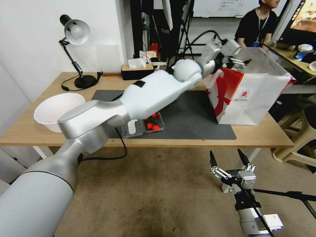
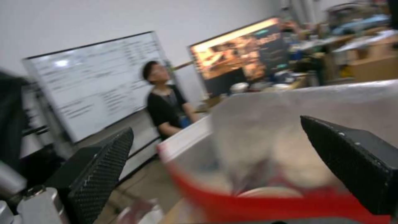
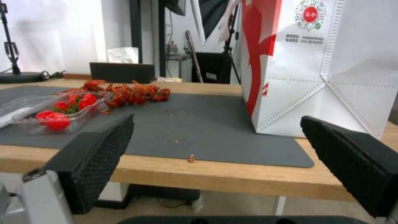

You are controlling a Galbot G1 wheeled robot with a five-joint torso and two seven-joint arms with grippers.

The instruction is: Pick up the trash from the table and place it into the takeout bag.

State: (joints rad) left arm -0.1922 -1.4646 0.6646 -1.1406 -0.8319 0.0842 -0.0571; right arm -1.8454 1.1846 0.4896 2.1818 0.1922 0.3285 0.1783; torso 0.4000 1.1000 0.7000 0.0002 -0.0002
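- My left tool point(image 1: 242, 62) is stretched across the long light-wood desk point(image 1: 29, 128) and hangs over the open mouth of the tall white paper takeout bag with red side panels point(image 1: 253, 98); its two black fingers point(image 2: 352, 158) stand wide apart and grip nothing.
- In my left wrist view, the bag's red rim point(image 2: 265, 202) lies just below the tool, with blurred pale rounded shapes inside the bag that I cannot identify.
- The takeout bag stands upright at the right end of the dark grey rectangular mat point(image 1: 194, 121), partly on it and partly on bare wood.
- My right tool point(image 1: 229, 159) hangs low in front of the desk's near edge, over the floor, its fingers point(image 3: 95, 158) spread wide and empty.
- A clear plastic clamshell box of red cherry tomatoes point(image 3: 54, 112) lies on the mat, well apart from the bag; a heap of red crayfish shells point(image 3: 132, 91) lies just behind it.
- A big white round bowl point(image 1: 54, 110) sits at the desk's left end, off the mat.
- A black-based desk lamp point(image 1: 77, 49) and a black tissue box point(image 1: 136, 70) stand along the far edge.
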